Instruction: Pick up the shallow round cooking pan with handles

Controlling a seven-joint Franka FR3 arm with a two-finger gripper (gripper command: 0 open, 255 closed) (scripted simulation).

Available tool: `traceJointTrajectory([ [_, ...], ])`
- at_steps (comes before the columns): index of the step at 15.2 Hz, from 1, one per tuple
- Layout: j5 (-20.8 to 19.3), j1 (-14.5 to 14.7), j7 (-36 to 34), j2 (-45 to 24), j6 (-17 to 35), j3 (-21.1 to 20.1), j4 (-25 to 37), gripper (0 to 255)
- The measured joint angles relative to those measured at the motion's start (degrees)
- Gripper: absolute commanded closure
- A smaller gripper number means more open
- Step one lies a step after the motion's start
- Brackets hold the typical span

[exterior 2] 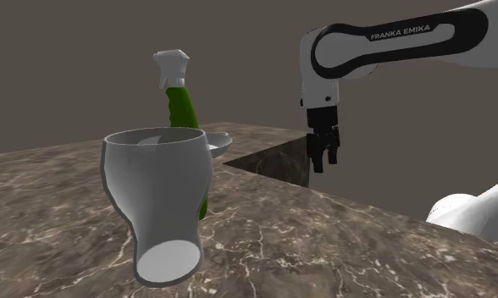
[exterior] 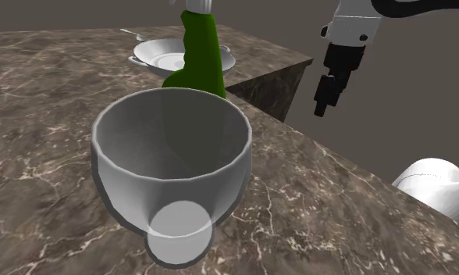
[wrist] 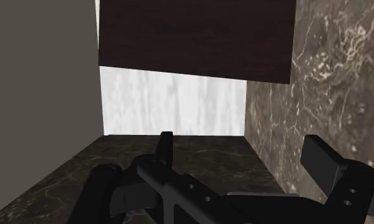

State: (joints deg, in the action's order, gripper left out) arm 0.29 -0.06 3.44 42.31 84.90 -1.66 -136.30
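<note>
Shoulder view: the pan [exterior: 170, 55] sits upright at the far end of the marble counter [exterior: 314, 203], white & shallow, open side up. Its two handles stick out to this view's left & right, so its long axis runs across the view. The middle is partly hidden by a green spray bottle [exterior: 198, 58] standing in front. A big grey cup [exterior: 169, 168] is nearest the camera. The gripper [exterior: 322, 107] hangs in the air, pointing down, well apart from the pan on the view's right — touching nothing.

Second exterior view: a sliver of the pan's rim [exterior 2: 219, 140] peeks out behind bottle & cup. The gripper [exterior 2: 324, 163] hovers off to the view's right.

Wrist view: the fingers [wrist: 165, 149] stand spread apart w/ nothing between them — dark marble below.
</note>
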Motion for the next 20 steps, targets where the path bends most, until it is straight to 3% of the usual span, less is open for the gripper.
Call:
traceJointTrajectory([
  [5, 3.85, 0.16, -1.63, -6.86, 1.52, 0.56, 5.35, 0],
  [20, 23.83, 0.04, -6.53, -37.89, -0.48, 5.84, 38.45, 0],
])
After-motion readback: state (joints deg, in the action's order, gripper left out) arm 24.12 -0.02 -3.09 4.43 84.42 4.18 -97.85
